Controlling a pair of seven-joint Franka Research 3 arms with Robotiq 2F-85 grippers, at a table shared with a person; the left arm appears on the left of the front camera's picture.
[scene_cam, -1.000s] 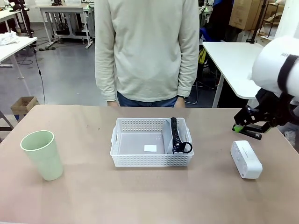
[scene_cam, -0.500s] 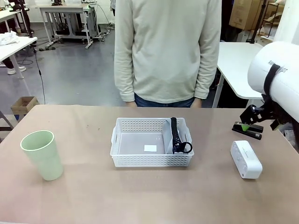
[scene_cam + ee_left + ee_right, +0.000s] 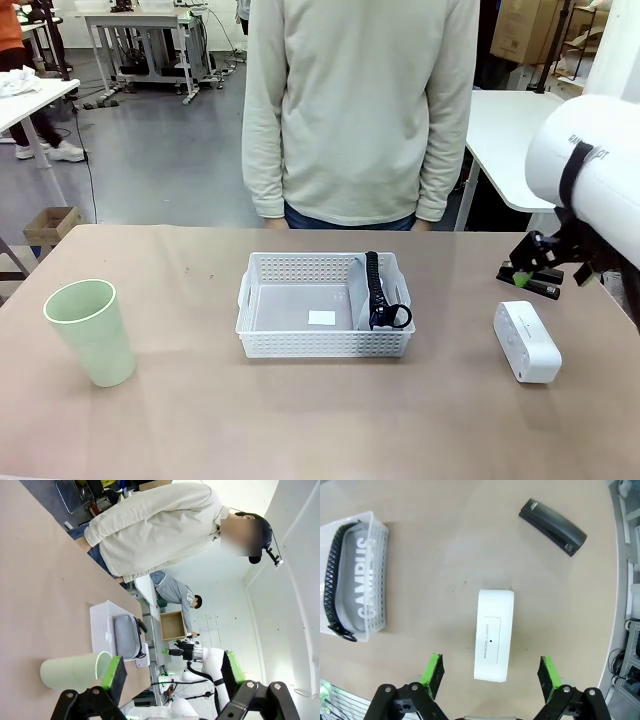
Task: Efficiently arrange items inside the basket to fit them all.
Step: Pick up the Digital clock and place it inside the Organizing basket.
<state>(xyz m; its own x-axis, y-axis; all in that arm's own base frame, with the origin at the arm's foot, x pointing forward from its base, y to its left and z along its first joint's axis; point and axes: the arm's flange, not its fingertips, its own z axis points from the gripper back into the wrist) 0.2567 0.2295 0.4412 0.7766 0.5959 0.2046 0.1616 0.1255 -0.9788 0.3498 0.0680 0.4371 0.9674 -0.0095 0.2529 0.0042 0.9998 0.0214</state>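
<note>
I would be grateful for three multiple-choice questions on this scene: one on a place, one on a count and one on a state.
1. Where is the grey pouch?
A. flat on the table
B. inside the basket
C. on the floor

2. How many of the items to be packed are outside the basket?
A. one
B. two
C. three

3. Above the white box, the fingers of the right gripper are:
A. shut on it
B. open, gripping nothing
C. shut on something else

Answers:
1. B: the pouch stands on its edge in the end of the basket nearer the white box.
2. C: the pale green cup, the white box and the black slab all lie outside it.
3. B: in the right wrist view the green pads stand wide apart, one on either side of the box.
</note>
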